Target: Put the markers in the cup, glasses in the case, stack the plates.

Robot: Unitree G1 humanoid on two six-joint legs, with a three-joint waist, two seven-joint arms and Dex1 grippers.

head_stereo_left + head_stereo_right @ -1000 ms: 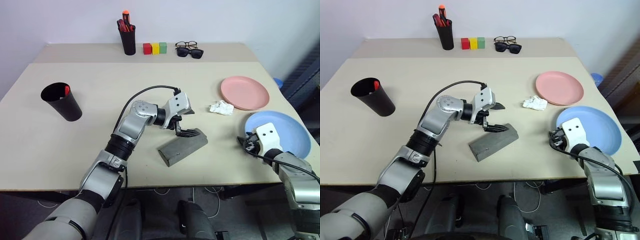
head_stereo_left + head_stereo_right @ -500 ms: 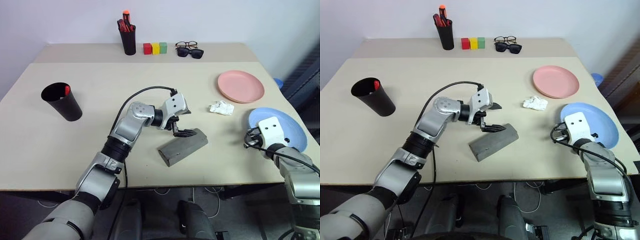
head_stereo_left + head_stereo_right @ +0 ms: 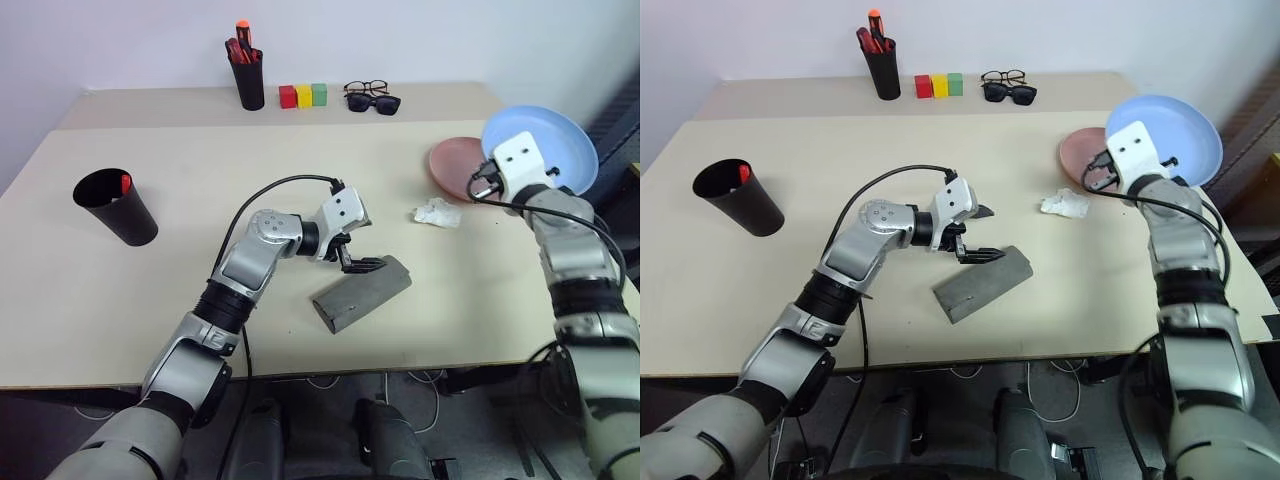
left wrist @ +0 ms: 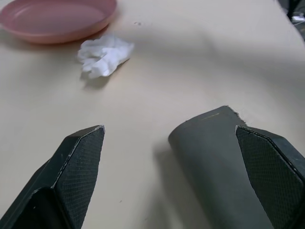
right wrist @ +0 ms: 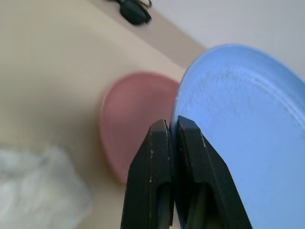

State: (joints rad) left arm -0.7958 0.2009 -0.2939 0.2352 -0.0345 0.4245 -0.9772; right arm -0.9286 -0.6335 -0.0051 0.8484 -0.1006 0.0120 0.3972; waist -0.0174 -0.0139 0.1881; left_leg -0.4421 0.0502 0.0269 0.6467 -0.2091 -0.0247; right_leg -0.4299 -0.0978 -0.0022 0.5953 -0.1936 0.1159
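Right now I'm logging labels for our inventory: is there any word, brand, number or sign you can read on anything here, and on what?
None can be read.
The grey case, black cup, pink plate and blue plate look plain.
The coloured blocks and the markers in the pen holder are too small to tell.

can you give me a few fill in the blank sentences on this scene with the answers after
1. The right gripper has its fingers shut on the rim of the ____ plate.
2. The crumpled white tissue lies on the table beside the ____ plate.
3. The left gripper, fingers open, is at one end of the grey ____.
4. A red-capped marker stands inside the black ____.

Missing words: blue; pink; case; cup
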